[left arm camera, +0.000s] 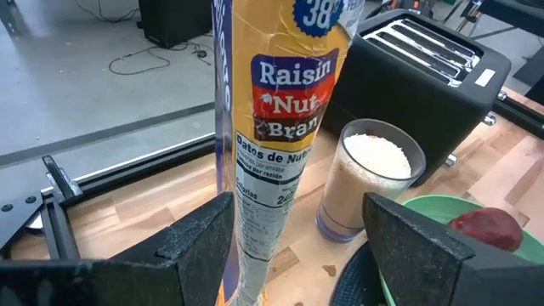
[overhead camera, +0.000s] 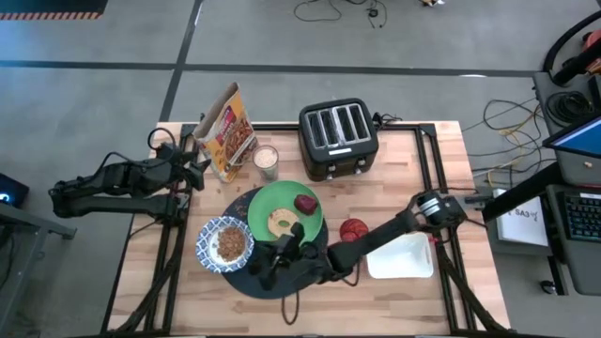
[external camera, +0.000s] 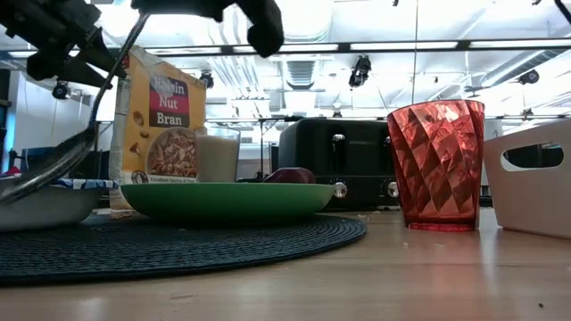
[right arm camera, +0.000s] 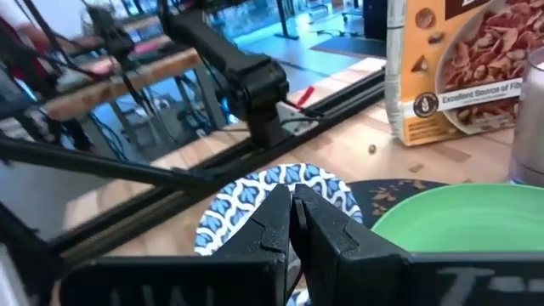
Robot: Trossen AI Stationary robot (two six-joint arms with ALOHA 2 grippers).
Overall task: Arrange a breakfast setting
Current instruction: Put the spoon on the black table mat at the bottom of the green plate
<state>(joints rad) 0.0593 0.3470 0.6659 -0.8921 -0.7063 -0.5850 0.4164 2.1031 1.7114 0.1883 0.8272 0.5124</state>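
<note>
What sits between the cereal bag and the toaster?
A glass of milk stands between the cereal bag and the toaster, shown in the high view.

We've got the plate (overhead camera: 268, 207) and bowl (overhead camera: 223, 243) side by side on the placemat (overhead camera: 246, 278), bagel (overhead camera: 281, 222) and fruit (overhead camera: 305, 203) on the plate, cup (overhead camera: 353, 229) just right, with cereal bag (overhead camera: 228, 130), glass (overhead camera: 266, 161) and toaster (overhead camera: 338, 139) behind.

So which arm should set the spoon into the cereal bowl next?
Right. The right gripper is over the placemat beside the bowl, apparently shut on the spoon. The left gripper waits open by the cereal box.
</note>
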